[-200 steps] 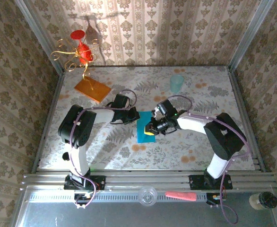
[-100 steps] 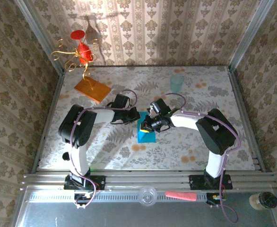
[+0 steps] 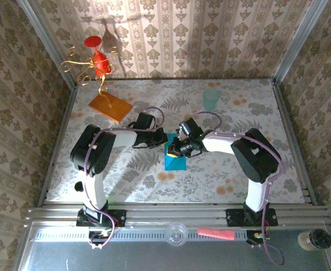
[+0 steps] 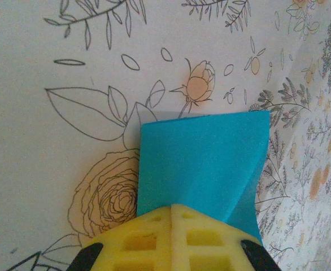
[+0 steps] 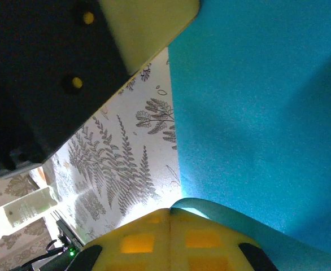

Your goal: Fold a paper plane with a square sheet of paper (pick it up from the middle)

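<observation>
Now: one paper (image 3: 175, 163), one cup (image 3: 211, 99), one slab (image 3: 110, 106); left claw (image 4: 171, 211) and right claw (image 5: 170, 214), both clenched, tips on the paper; right claw has edged leftward.

In the top view the desk (image 3: 227, 175) is brightly lit, and the shadow of the red ornament (image 3: 99, 61) is thrown on the wall (image 3: 210, 34) beyond the slab. In the left wrist view the desk left of the paper is washed out. In the right wrist view the paper is half shadowed, with glare beside it.
</observation>
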Tool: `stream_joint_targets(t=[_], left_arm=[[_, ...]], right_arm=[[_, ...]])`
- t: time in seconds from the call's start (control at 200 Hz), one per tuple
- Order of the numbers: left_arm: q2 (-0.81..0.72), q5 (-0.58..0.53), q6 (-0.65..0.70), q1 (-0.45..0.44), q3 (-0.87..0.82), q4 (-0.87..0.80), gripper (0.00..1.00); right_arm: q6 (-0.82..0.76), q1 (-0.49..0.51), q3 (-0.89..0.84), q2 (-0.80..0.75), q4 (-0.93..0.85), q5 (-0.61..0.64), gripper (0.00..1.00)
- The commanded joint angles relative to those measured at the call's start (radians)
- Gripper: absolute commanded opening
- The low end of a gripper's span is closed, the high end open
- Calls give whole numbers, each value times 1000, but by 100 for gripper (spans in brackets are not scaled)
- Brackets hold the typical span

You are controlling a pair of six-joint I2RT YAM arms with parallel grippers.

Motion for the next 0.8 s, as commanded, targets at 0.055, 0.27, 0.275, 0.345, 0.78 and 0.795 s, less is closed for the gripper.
stream_joint_targets(t=[0.055, 0.27, 0.275, 0.345, 0.78, 0.795], left_arm=[[38, -16, -3, -10, -6, -58, 6], [38, -28, -6, -10, -9, -64, 5], [38, -28, -6, -10, -10, -64, 5], [40, -32, -6, -10, -9, -64, 5], [41, -30, -7, -10, -11, -61, 4], [43, -30, -8, -10, -11, -61, 4]], right_arm=[[16, 1, -9, 20, 15, 34, 0], [29, -1, -26, 22, 47, 42, 0], [30, -1, -27, 22, 49, 43, 0], [33, -1, -32, 22, 59, 47, 0], [28, -3, -34, 32, 75, 38, 0], [28, -2, -33, 33, 75, 38, 0]])
